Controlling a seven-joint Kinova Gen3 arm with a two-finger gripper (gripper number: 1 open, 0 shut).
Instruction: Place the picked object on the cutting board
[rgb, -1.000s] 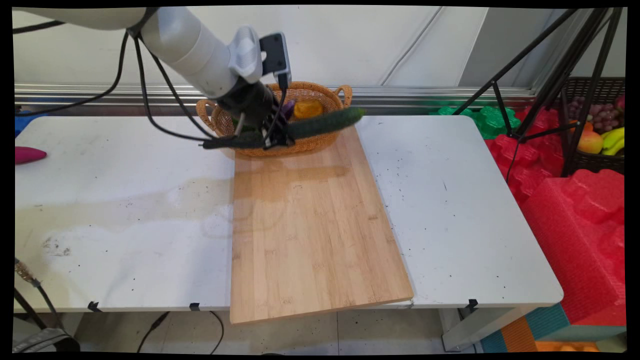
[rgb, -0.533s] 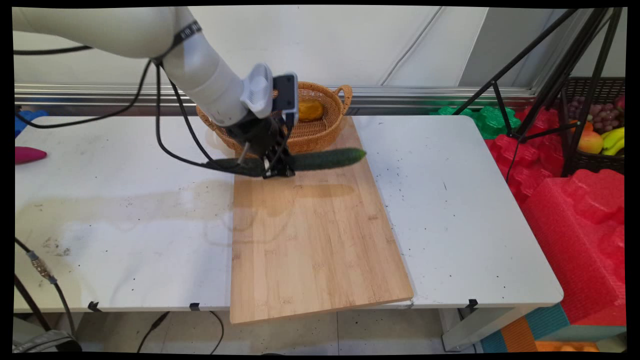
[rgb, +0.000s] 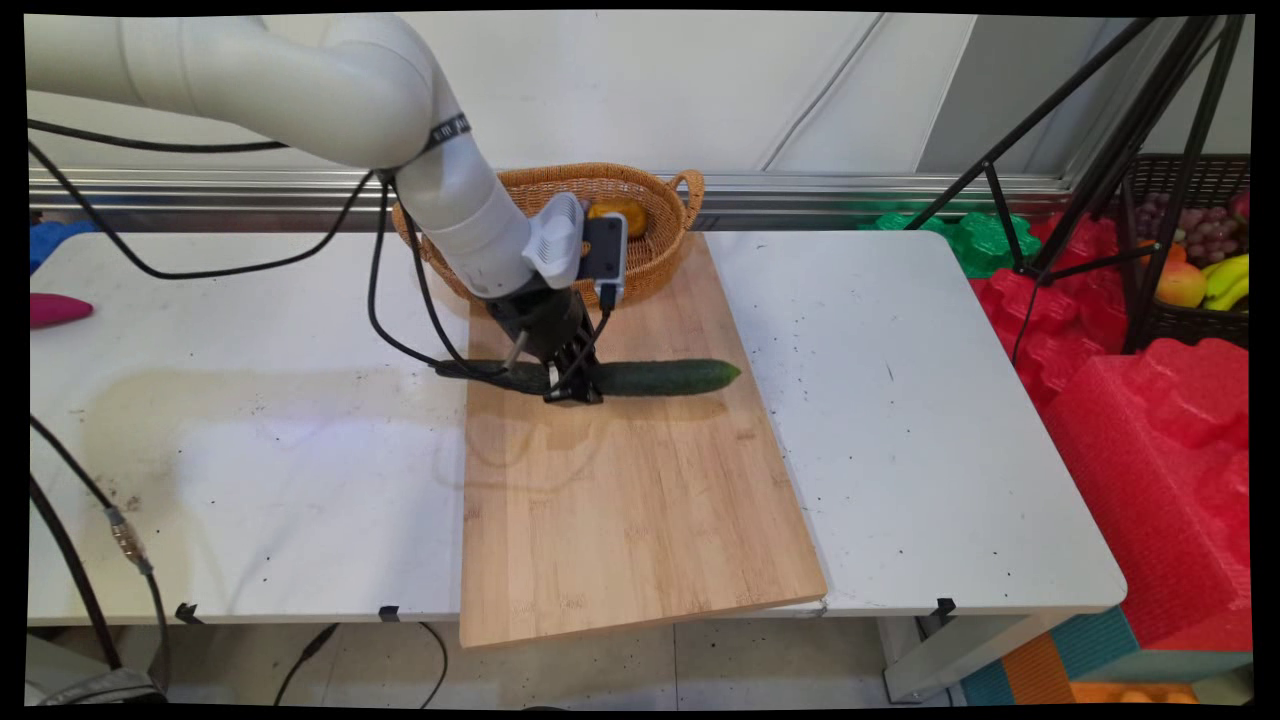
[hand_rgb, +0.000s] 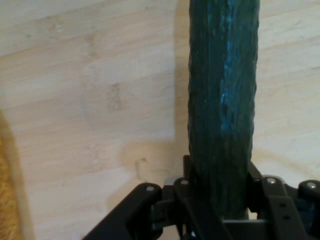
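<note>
White bench (rgb: 250, 450) bearing a pale bamboo board (rgb: 620, 500): my black two-finger end effector (rgb: 572, 390) clenches the long dark-green cucumber (rgb: 660, 377) mid-length, balancing it level just above the board, before the woven wicker basket (rgb: 650, 260).

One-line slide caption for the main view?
Gripper holds a cucumber low over the wooden board, near a wicker basket.

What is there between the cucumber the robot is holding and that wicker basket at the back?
Only bare wooden board lies between the cucumber and the basket, seen in the main view.
</note>
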